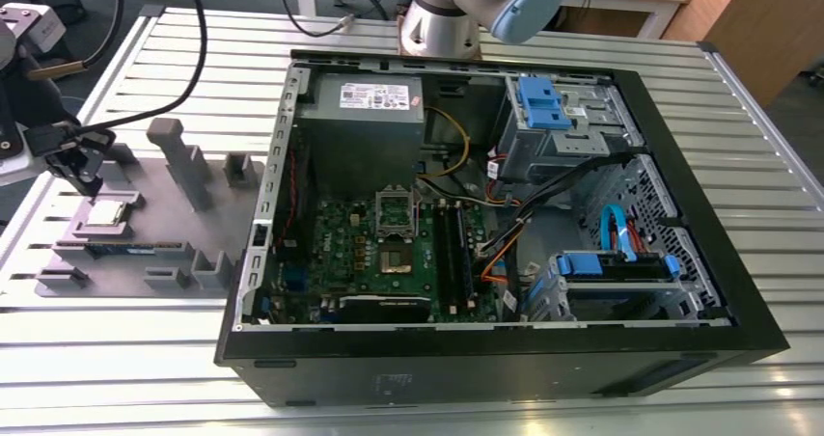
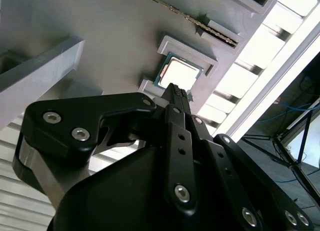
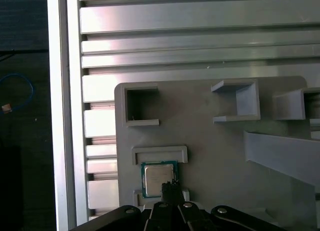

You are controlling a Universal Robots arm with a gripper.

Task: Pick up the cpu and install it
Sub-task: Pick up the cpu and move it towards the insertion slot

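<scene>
The cpu (image 1: 108, 212) is a small square chip with a silvery top, lying flat in a pocket of the grey holder tray (image 1: 193, 229) on the exterior view's left. My gripper (image 1: 88, 174) hangs just above it, fingers pressed together and holding nothing. Both wrist views show the black fingertips (image 2: 175, 91) (image 3: 170, 187) meeting at one edge of the cpu (image 2: 181, 73) (image 3: 156, 175); I cannot tell whether they touch it. The metal socket frame (image 1: 396, 210) sits on the green motherboard inside the open computer case (image 1: 721, 291).
A dark memory stick (image 1: 123, 248) lies in a slot of the tray beside the cpu. Upright grey posts (image 1: 174, 156) rise from the tray between the gripper and the case. The slatted metal table's edge (image 3: 62, 116) runs close by the tray.
</scene>
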